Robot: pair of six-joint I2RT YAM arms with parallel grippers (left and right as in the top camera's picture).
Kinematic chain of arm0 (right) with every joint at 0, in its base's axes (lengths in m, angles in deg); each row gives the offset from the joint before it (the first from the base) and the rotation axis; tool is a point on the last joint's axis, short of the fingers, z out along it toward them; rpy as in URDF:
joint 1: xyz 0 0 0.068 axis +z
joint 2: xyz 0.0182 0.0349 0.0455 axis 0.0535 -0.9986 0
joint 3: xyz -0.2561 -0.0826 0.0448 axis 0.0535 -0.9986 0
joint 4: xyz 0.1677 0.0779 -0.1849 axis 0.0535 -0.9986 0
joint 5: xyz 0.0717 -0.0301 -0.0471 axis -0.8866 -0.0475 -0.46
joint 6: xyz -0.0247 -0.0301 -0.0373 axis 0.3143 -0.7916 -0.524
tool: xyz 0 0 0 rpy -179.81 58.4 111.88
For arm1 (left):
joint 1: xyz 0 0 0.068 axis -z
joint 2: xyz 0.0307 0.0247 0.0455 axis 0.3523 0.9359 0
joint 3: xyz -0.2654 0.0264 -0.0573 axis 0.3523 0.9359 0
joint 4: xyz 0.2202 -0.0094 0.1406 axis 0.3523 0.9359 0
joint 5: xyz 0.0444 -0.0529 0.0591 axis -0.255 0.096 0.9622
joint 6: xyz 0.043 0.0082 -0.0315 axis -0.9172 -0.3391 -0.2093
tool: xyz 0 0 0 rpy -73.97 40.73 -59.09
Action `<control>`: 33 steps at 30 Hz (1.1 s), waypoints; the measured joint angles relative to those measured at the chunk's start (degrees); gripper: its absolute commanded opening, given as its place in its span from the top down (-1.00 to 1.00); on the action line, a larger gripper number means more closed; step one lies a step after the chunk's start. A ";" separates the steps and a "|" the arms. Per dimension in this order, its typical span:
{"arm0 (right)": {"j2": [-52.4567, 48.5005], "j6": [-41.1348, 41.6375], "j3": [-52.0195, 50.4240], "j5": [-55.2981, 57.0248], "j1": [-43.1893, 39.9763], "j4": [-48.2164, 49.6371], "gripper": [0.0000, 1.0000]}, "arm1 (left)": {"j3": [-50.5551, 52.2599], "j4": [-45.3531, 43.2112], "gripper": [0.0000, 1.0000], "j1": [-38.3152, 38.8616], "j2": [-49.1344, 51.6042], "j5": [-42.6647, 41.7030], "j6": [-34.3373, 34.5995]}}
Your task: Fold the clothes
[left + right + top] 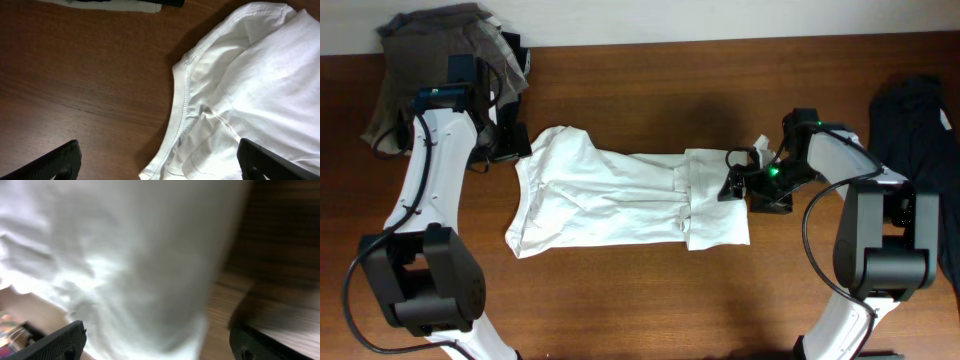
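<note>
A white shirt [620,195] lies partly folded, spread flat across the middle of the brown table. My left gripper [506,146] is at the shirt's upper left corner. In the left wrist view its fingers [160,170] are wide open, with the shirt's stitched edge [182,100] between them. My right gripper [738,182] is at the shirt's right edge. In the right wrist view its fingers [157,350] are wide open, with blurred white cloth [130,265] between them, not clamped.
A grey-brown heap of clothes [435,50] lies at the table's back left corner, behind the left arm. A dark garment pile [920,130] lies at the right edge. A small white scrap [761,146] sits by the right wrist.
</note>
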 measured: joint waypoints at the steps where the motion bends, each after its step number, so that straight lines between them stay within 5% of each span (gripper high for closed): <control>1: 0.35 0.00 -1.11 -2.05 0.07 1.73 -0.84 | 0.00 0.00 -0.98 0.00 0.00 0.02 0.00; 3: 0.70 -0.11 -2.84 -5.25 0.22 4.24 -0.61 | 0.00 -0.02 -0.98 0.00 0.00 0.02 0.00; 5: 0.74 0.33 -4.68 -8.02 0.48 6.88 0.01 | 0.00 -0.02 -0.98 0.00 0.00 0.02 0.00; 9: -0.61 2.01 -6.82 -8.83 0.90 8.87 0.88 | 0.00 0.00 -0.98 0.00 0.00 0.00 0.00; 18: -1.46 8.90 -3.56 -0.20 -0.46 1.53 0.92 | 0.00 0.02 -0.98 0.00 0.00 0.00 0.00; 26: -1.03 13.86 5.57 21.70 -5.07 -11.85 0.92 | 0.00 0.00 -0.98 0.00 0.00 0.00 0.00; 33: 0.61 19.15 9.11 32.87 -0.42 -13.07 0.92 | 0.00 -0.24 -0.98 0.00 0.00 0.02 0.00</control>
